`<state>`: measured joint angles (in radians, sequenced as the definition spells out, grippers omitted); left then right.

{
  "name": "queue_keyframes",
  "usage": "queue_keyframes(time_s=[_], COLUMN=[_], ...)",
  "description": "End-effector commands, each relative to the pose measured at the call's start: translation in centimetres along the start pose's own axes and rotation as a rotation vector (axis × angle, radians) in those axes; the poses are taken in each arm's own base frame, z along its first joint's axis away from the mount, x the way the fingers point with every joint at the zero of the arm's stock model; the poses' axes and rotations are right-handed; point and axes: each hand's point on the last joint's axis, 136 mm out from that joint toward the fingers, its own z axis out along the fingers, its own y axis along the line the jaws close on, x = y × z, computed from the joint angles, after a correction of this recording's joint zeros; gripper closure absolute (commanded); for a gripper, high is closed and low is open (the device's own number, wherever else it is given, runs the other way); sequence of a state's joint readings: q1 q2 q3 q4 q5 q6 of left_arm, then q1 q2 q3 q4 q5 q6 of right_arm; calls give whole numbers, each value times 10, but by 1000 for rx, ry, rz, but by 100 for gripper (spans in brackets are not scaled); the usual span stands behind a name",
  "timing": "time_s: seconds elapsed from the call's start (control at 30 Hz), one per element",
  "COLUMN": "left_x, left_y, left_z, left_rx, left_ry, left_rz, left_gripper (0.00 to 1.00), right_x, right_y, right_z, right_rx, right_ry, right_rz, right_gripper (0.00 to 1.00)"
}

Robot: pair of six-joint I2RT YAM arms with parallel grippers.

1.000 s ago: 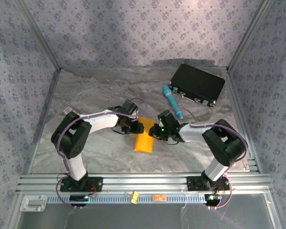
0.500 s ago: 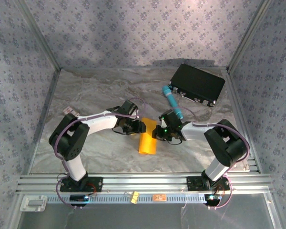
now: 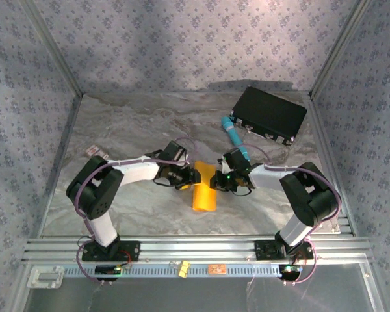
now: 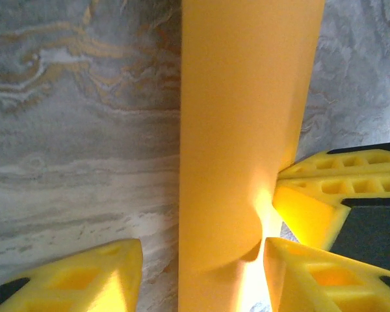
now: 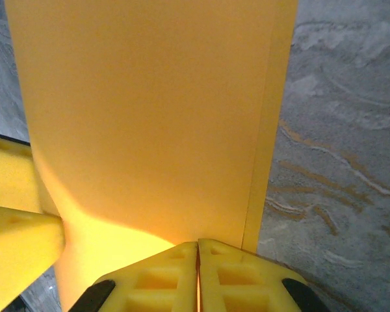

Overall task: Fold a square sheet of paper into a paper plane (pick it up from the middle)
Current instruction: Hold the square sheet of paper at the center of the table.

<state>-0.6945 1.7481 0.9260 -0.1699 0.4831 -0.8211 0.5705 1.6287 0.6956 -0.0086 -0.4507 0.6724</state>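
square sheet of paper [image 3: 205, 195]: folded to a narrow strip with a doubled edge along one long side, bowed up loosely on the table [image 3: 130, 130], just near-left of the teal pen [image 3: 236, 138].
right gripper [image 3: 217, 182]: right by the near tip of the teal pen, pinched fully closed on the strip's edge, with the paper dimpled at the bite.
left gripper [image 3: 192, 177]: further left of the teal pen, across the strip; about half open, straddling the paper, one pad touching it, nothing clamped.
change: strip swung from a slant to nearly straight and shifted a little toward the teal pen's side; left gripper drawn in closer.
meaning: probably lining up and pressing a lengthwise crease; nose folds not yet made, so early in the folding.
risk: sliding or buckling of the thin paper under a one-sided pinch.
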Motion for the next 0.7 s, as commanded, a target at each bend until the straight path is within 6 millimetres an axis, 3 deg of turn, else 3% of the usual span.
queue_keyframes(time_s=[0.0,0.23,0.47,0.6,0.67], left_x=[1,2,4,4,3], left_y=[-15,-11,10,14,15], left_z=[-4,-2,3,5,5], left_rx=[49,10,-104,-121,-127], left_ry=[-11,-6,6,6,5], left_rz=[8,36,47,43,41], left_gripper=[50,57,60,60,61], right_x=[3,3,-13,-28,-38], right_y=[-6,-6,15,25,12], right_z=[1,2,-5,-22,-39], right_rx=[17,16,-56,-62,11], right_ry=[17,9,-36,-107,-212], right_rz=[20,33,23,16,50], right_gripper=[90,90,85,82,77])
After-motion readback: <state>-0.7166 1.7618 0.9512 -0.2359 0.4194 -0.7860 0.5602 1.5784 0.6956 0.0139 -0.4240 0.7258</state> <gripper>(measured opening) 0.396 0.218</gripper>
